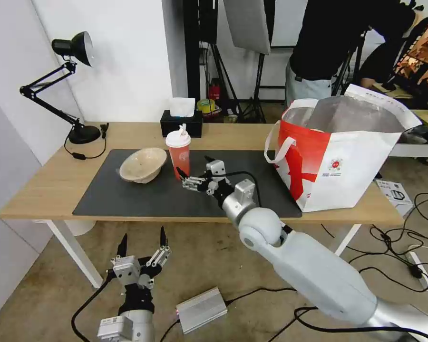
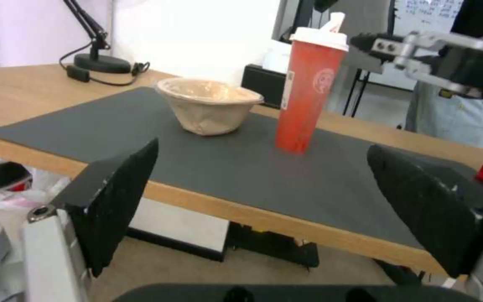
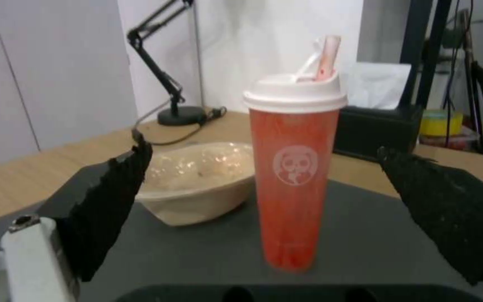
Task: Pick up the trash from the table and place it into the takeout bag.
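Starting nearest: left gripper (image 1: 142, 244) is held just above table height, in front of the table's front edge, over the floor, fingers spread apart and empty, well away from any trash. Right gripper (image 1: 191, 176) is the working one, out over the dark grey mat (image 1: 128, 199), fingers wide apart with nothing between them, palm aimed at the red cup (image 1: 178, 154). Key relation: the cup stands just beyond the right fingertips, toward the robot's left and slightly farther back, not yet touching; the right wrist view puts it centred between the two black pads (image 3: 107, 209), so the approach line looks good. Cup's long axis is vertical, upright, white lid and straw on top, so a side-on horizontal grasp at mid-body fits. Right arm is clearly the nearer one. Just beside the cup on the left, apart from it, sits the beige pulp bowl (image 1: 142, 165), tilted on the mat; a wide finger sweep could clip it. The takeout bag (image 1: 337, 156) stands open on the table (image 1: 47, 185) at the right end, overlapping the mat's right edge, foil lining showing. Farther back: black tissue box (image 1: 180, 122) behind the cup, desk lamp (image 1: 64, 85) at far left. Count: one cup, one pulp bowl, one bag, two grippers. I can't see into the bag.
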`<state>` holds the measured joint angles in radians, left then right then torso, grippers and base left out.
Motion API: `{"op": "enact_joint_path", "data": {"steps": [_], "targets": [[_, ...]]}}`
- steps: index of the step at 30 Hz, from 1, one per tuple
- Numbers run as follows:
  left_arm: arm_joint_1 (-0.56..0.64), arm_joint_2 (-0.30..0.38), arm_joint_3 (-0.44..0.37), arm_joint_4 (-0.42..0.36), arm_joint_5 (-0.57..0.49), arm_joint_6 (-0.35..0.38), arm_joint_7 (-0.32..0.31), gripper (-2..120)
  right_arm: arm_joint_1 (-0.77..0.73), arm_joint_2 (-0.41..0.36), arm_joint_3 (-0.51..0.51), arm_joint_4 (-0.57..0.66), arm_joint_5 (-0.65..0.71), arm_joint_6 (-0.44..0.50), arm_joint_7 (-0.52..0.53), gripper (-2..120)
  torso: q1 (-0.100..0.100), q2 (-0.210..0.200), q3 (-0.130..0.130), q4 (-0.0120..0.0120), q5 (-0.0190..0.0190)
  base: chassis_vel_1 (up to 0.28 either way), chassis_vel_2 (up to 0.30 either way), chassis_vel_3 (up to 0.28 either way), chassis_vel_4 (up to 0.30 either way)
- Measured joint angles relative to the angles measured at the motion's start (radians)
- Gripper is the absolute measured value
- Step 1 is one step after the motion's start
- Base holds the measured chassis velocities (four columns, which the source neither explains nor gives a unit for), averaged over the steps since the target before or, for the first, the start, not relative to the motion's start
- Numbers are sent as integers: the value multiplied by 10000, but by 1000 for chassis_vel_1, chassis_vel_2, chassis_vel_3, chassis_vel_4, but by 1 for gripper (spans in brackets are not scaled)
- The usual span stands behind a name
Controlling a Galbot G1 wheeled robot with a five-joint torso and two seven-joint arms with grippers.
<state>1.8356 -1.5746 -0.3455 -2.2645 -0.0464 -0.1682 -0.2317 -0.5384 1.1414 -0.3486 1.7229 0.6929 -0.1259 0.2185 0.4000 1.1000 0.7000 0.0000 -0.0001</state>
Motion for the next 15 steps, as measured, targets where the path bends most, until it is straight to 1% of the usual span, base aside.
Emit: {"op": "enact_joint_path", "data": {"steps": [5, 15], "targets": [[65, 19, -22, -20, -4, -75, -6, 100, 398, 229, -76, -545, 178, -282, -37, 100, 0, 0, 0, 0, -1, 0, 0, 0, 0], [131, -8, 22, -84, 27, -124, -6, 100, 721, 611, -105, -1268, 188, -543, -75, 100, 0, 1, -1, 0, 1, 0, 0, 0, 0]]}}
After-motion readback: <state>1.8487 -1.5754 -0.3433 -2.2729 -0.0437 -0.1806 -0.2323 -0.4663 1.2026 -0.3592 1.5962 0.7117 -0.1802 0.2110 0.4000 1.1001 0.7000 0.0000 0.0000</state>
